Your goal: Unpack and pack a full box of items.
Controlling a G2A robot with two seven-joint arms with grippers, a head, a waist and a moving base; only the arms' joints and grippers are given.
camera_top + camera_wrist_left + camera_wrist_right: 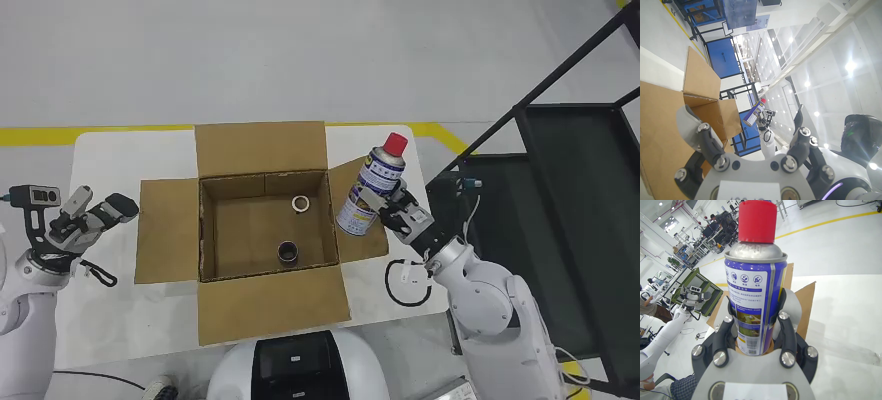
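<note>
An open cardboard box [262, 148] stands in the middle of the white table [110, 165], all flaps folded out. On its floor lie a white tape roll [300, 203] and a dark roll [288, 252]. My right gripper [397, 208] is shut on a blue spray can [371, 188] with a red cap, held tilted above the box's right flap. From the wrist the spray can [755, 285] stands between the closed fingers [789, 302]. My left gripper [97, 217] hangs open, holding nothing, left of the box, with its fingers [687, 117] spread wide beside the box wall [702, 75].
A dark metal rack [565, 180] stands just beyond the table's right edge. A black cable loop [404, 284] hangs by the right arm's wrist. Bare table lies left of the box and at the front corners.
</note>
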